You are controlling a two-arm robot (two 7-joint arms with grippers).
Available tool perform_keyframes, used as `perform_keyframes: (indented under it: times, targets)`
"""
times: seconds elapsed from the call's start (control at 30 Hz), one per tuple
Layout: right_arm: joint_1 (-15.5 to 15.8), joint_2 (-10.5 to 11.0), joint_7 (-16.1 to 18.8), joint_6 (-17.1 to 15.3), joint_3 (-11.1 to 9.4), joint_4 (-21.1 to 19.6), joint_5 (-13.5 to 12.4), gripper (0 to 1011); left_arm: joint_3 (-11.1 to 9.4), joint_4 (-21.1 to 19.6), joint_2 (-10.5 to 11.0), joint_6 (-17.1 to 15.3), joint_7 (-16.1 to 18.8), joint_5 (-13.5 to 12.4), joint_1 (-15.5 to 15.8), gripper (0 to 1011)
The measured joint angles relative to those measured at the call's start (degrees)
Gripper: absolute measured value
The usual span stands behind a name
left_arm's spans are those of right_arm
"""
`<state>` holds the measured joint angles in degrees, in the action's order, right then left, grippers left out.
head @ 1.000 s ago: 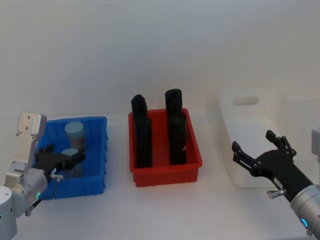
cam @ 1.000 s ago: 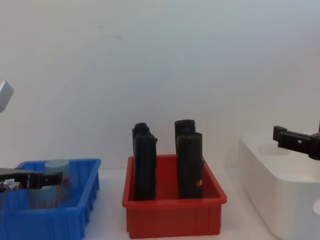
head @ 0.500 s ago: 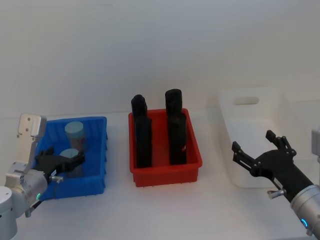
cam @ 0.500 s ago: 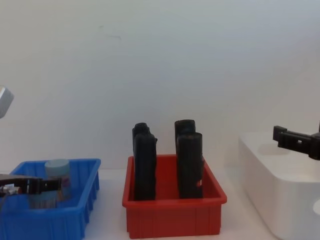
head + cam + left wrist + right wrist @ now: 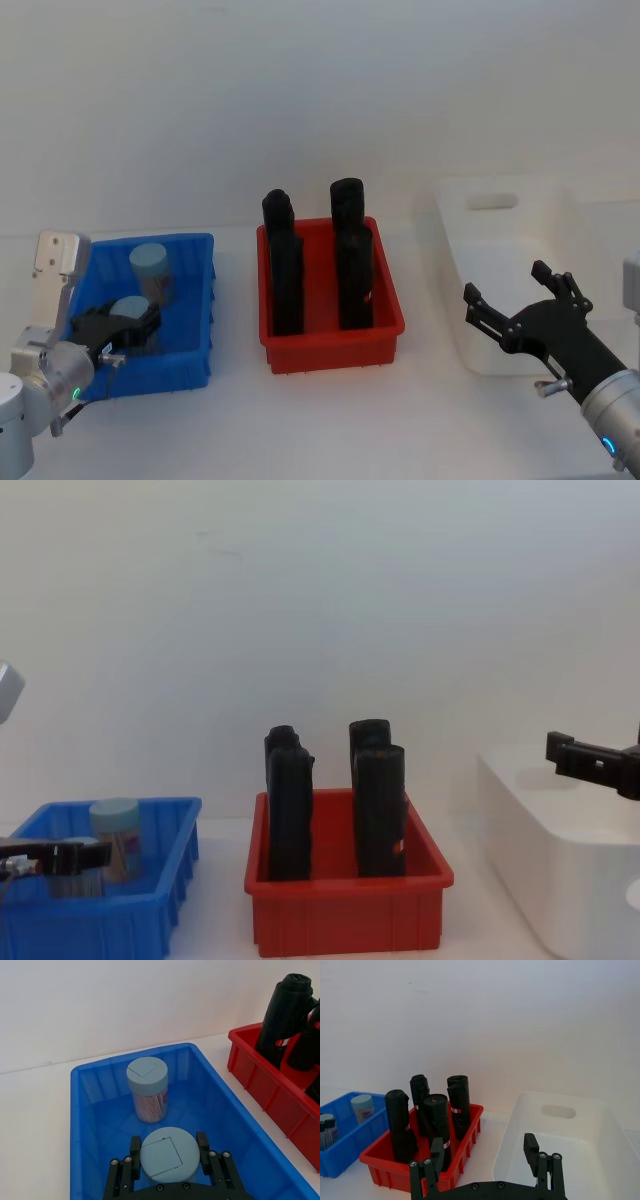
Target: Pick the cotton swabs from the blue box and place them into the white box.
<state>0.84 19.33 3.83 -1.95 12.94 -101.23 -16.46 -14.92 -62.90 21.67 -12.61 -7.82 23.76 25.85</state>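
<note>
Illumination is bright, diffuse and even; no single source is evident. Shadows are soft, with a faint band on the bench point(image 5: 330, 420) along the red bin point(image 5: 335, 352). The white box point(image 5: 480, 350) nearly merges with the pale bench and wall. The black blocks point(image 5: 287, 280) show little surface detail. The blue box point(image 5: 100, 1090) shows mild sheen; the lids of the cotton swabs point(image 5: 146, 1074) are free of glare.

A plain white wall point(image 5: 320, 90) rises well beyond the right gripper point(image 5: 505, 283); a white tabletop point(image 5: 330, 420) spreads beneath it, evenly and softly lit.

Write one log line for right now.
left claw: around near cotton swabs jar, blue box | right claw: open by white box
</note>
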Motion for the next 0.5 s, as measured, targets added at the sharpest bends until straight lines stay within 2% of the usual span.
perform_keyframes:
  times: [0.03, 0.07, 0.37, 0.5]
  targets:
    - [0.00, 0.00, 0.00, 0.00, 0.00, 0.00, 0.00, 1002, 0.02, 0.08, -0.01, 0.00, -0.06, 0.09, 0.04, 673]
    - [0.00, 0.00, 0.00, 0.00, 0.00, 0.00, 0.00, 1002, 0.04, 0.14, -0.03, 0.00, -0.09, 0.13, 0.06, 665]
    - [0.00, 0.00, 0.00, 0.00, 0.00, 0.00, 0.00, 1002, 0.24, 0.10, -0.08, 0.14, -0.57, 0.46, 0.13, 664]
    - [0.00, 0.00, 0.00, 0.00, 0.00, 0.00, 0.00, 1002, 0.45, -1.69, 0.23, 0.33, -0.88, 0.11, -0.19, 664]
